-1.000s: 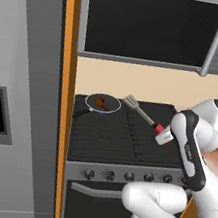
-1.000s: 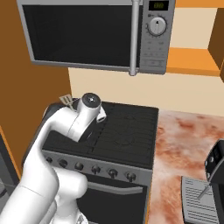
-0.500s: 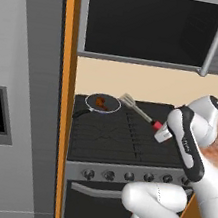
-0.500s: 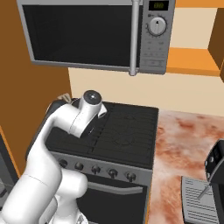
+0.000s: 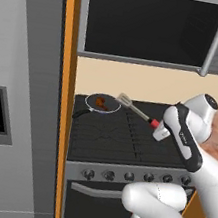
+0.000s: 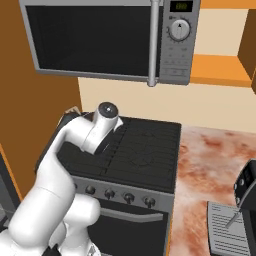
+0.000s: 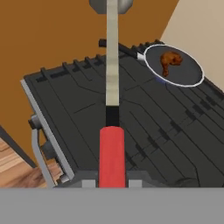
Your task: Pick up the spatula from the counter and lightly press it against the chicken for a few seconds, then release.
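My gripper is shut on the red handle of the spatula, holding it above the black stove. In the left base view the spatula slants up and left from the gripper, and its blade hangs by the right rim of the pan. The brown chicken piece lies in that pan. Seen from the hand, the chicken in the white-rimmed pan sits to the right of the pale shaft, apart from it. The blade runs off the top edge of the hand view.
A microwave hangs low over the stove. A grey fridge and an orange panel wall off the left side. Knobs line the stove front. The marbled counter to the right carries a dark appliance.
The arm has carried the spatula slightly to the left, so the blade is now closer to the pan's rim. The grip on the handle is unchanged.
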Motion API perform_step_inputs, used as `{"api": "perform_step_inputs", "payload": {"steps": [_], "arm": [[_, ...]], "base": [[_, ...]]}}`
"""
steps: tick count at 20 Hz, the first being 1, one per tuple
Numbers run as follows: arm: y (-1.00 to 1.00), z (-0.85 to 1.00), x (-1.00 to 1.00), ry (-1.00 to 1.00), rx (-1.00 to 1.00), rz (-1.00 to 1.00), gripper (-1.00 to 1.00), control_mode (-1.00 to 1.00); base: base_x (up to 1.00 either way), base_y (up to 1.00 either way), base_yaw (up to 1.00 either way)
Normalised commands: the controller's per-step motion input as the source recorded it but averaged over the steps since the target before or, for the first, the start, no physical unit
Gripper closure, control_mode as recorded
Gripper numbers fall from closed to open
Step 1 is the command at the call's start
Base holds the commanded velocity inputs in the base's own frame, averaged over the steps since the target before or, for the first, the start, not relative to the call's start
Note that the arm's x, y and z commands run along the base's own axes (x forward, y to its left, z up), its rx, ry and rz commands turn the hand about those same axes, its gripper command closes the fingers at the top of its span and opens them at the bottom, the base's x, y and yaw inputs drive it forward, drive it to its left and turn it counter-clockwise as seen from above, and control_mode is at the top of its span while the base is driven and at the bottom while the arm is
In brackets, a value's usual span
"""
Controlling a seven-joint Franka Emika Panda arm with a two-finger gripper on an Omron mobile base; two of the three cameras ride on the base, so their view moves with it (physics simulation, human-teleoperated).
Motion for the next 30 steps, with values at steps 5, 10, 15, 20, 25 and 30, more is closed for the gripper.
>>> {"api": "perform_step_inputs", "payload": {"steps": [5,10,15,20,25,30], "arm": [[0.00,0.00,0.16,0.00,-0.03,0.05,1.00,-1.00],[0.00,0.00,0.07,0.00,-0.05,0.03,1.00,-1.00],[0.00,-0.04,0.09,0.00,-0.06,0.02,1.00,-1.00],[0.00,-0.11,0.20,0.00,-0.04,0.03,1.00,-1.00],[0.00,-0.01,0.20,0.00,-0.03,0.03,1.00,-1.00],[0.00,0.00,0.10,0.00,-0.05,0.02,1.00,-1.00]], "base": [[0.00,0.00,0.00],[0.00,0.00,0.00],[0.00,0.00,0.00],[0.00,0.00,0.00],[0.00,0.00,0.00],[0.00,0.00,0.00]]}}
